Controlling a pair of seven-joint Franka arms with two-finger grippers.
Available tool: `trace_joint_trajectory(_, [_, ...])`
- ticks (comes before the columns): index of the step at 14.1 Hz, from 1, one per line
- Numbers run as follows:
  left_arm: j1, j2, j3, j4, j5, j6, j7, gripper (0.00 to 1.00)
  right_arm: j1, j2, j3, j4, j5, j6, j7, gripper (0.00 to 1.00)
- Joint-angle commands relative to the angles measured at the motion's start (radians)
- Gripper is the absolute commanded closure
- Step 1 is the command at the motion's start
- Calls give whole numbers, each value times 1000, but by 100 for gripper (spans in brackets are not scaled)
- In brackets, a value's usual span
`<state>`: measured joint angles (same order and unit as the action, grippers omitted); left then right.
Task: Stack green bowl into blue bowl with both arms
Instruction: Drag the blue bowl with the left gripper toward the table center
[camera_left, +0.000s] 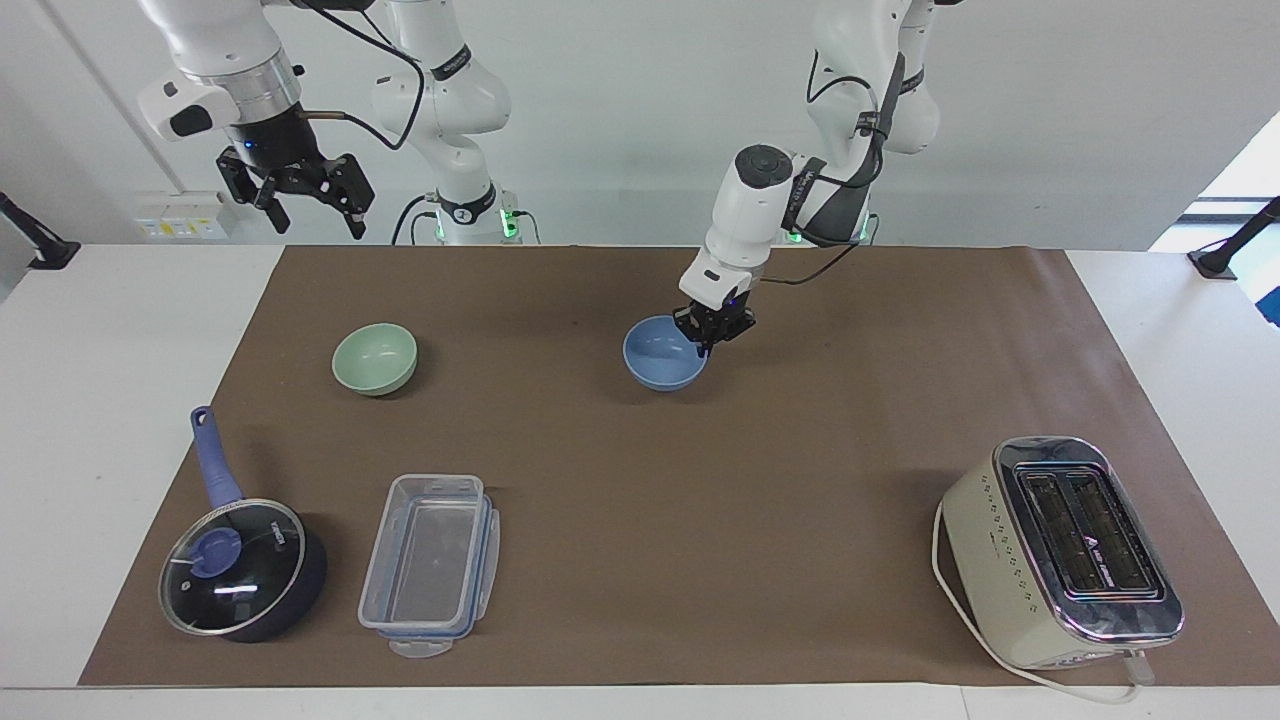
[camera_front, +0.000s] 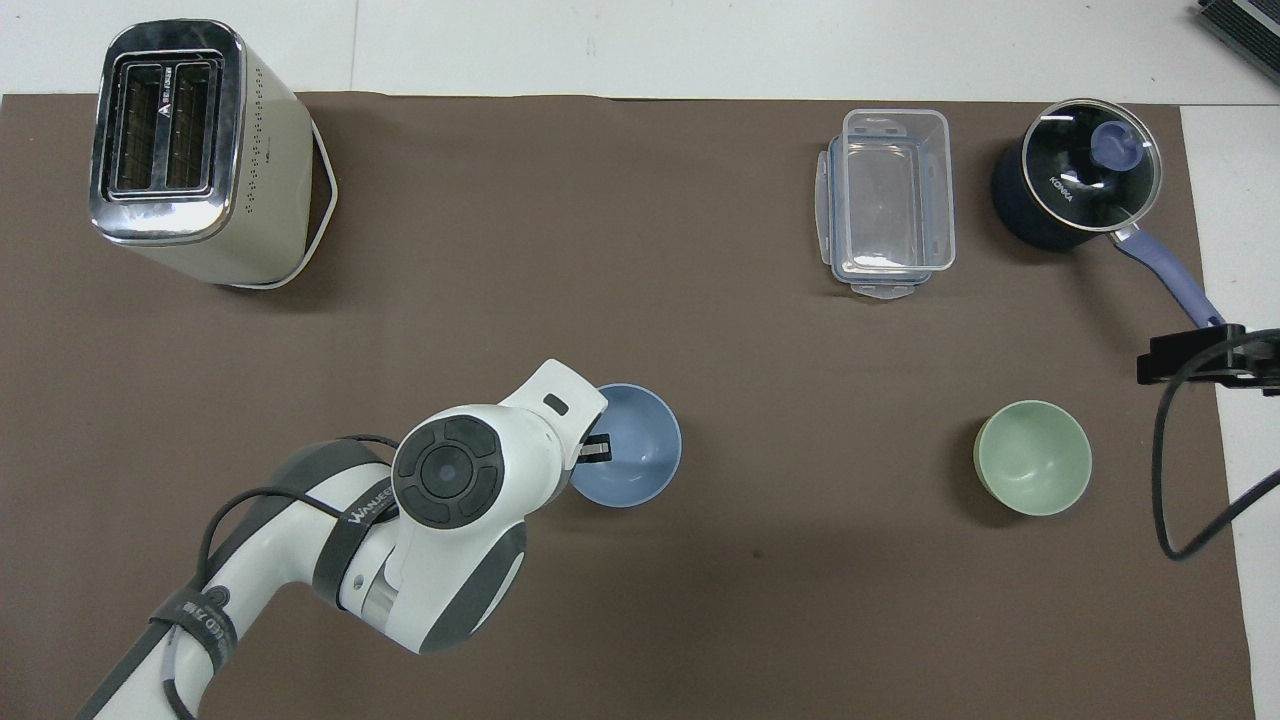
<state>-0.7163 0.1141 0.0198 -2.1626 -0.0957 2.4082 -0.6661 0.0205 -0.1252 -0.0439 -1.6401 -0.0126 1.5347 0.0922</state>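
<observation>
The periwinkle-blue bowl (camera_left: 662, 353) is near the middle of the brown mat; it also shows in the overhead view (camera_front: 635, 458). My left gripper (camera_left: 706, 338) is shut on the blue bowl's rim, on the side toward the left arm's end, with one finger (camera_front: 594, 451) inside the bowl. The pale mint-green bowl (camera_left: 375, 358) stands upright on the mat toward the right arm's end, also seen in the overhead view (camera_front: 1033, 457). My right gripper (camera_left: 312, 208) waits open, high in the air near the right arm's end, and holds nothing.
A dark-blue saucepan (camera_left: 240, 566) with a glass lid and a clear plastic container (camera_left: 430, 563) stand farther from the robots than the green bowl. A cream toaster (camera_left: 1062, 550) with its cord stands toward the left arm's end, far from the robots.
</observation>
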Motion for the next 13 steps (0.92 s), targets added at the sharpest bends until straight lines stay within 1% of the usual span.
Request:
trace_joint_trajectory(1, [-29, 15, 11, -8, 24, 26, -24, 100, -8, -8, 3, -11, 17, 7, -23, 0])
trace_joint_trajectory(4, [-48, 29, 11, -14, 22, 29, -26, 100, -8, -8, 3, -11, 17, 7, -23, 0])
trace_joint_trajectory(5, [-48, 29, 11, -11, 22, 29, -27, 84, -8, -8, 3, -11, 17, 7, -23, 0])
trace_joint_trajectory(7, [-43, 29, 11, -8, 22, 17, -6, 39, -8, -8, 3, -11, 17, 7, -23, 0])
trace_joint_trajectory(8, [-40, 27, 11, -5, 22, 11, 5, 34, -8, -8, 3, -11, 17, 7, -23, 0])
trace_joint_trajectory(10, [-32, -2, 20, 0, 22, -30, 42, 14, -8, -8, 3, -11, 17, 7, -23, 0])
trace_joint_trajectory(11, [-26, -26, 25, 0, 24, -70, 58, 0, -8, -8, 3, -11, 17, 7, -23, 0])
trace_joint_trajectory(13, [36, -88, 25, 0, 25, -138, 147, 0, -11, -8, -1, -11, 17, -2, -23, 0])
